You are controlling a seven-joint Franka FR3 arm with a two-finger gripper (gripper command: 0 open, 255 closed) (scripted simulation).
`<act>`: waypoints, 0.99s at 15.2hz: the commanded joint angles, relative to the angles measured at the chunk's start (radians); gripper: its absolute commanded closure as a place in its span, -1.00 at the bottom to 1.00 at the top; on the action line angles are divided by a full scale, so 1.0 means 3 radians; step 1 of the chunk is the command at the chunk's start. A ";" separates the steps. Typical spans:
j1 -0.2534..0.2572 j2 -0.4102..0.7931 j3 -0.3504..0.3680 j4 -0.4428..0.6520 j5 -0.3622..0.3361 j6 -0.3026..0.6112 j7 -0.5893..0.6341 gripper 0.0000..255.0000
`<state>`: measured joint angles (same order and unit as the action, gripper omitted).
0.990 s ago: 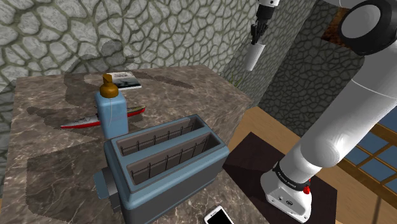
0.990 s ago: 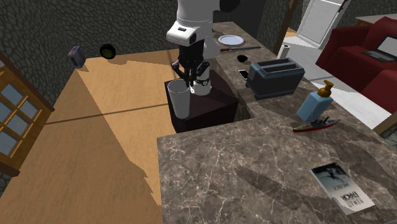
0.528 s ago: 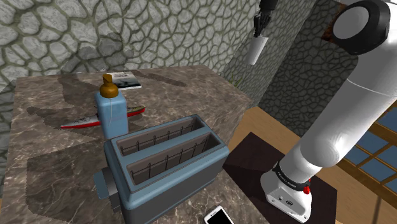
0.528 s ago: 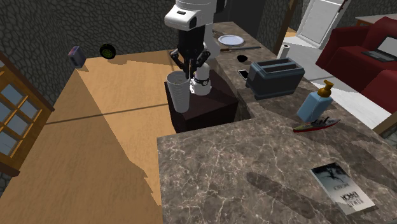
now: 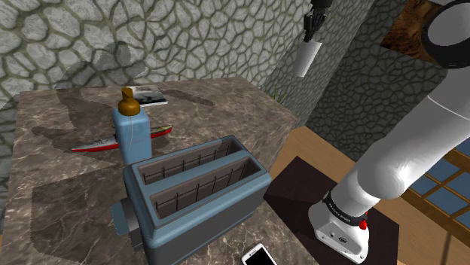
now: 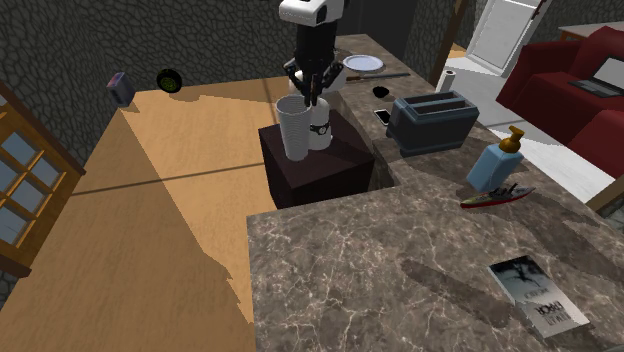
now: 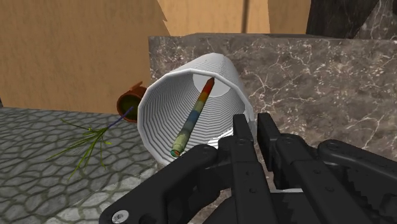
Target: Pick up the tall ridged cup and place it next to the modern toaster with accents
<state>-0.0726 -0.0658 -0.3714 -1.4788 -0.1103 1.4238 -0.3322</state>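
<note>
A tall white ridged cup (image 5: 306,60) hangs in the air beyond the counter's far corner, off every surface. My gripper (image 5: 311,34) is shut on its rim from above. In the second exterior view the cup (image 6: 296,130) hangs under the gripper (image 6: 308,95), above the dark stand. The wrist view looks into the cup (image 7: 191,95), where a many-coloured stick (image 7: 194,118) lies; the gripper (image 7: 252,124) clasps the cup's wall. The blue-grey two-slot toaster (image 5: 196,192) (image 6: 432,120) stands on the marble counter (image 5: 53,211), well apart from the cup.
On the counter stand a blue soap bottle (image 5: 130,128), a red toy boat (image 5: 105,143), a book (image 5: 147,94) and a phone (image 5: 260,256). A plate (image 6: 362,62) lies behind the toaster. A plant pot (image 7: 130,98) stands on the floor.
The arm has lifted the held cup higher and carried it to the second exterior view's right, towards the counter. The grip has stayed shut.
</note>
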 commanded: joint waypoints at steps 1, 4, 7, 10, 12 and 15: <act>0.0070 -0.0264 0.0094 -0.0284 -0.0087 0.0019 0.0166 1.00; 0.0141 -0.0615 0.0255 -0.0637 -0.0166 0.0009 0.0405 1.00; 0.0194 -0.0930 0.0422 -0.0938 -0.0198 -0.0028 0.0634 1.00; 0.0235 -0.1214 0.0594 -0.1193 -0.0190 -0.0084 0.0854 1.00; 0.0263 -0.1388 0.0710 -0.1341 -0.0165 -0.0128 0.0997 1.00; 0.0304 -0.1626 0.0887 -0.1532 -0.0101 -0.0204 0.1210 1.00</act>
<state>0.0147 -0.5206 -0.1253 -1.9124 -0.1472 1.3735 0.0066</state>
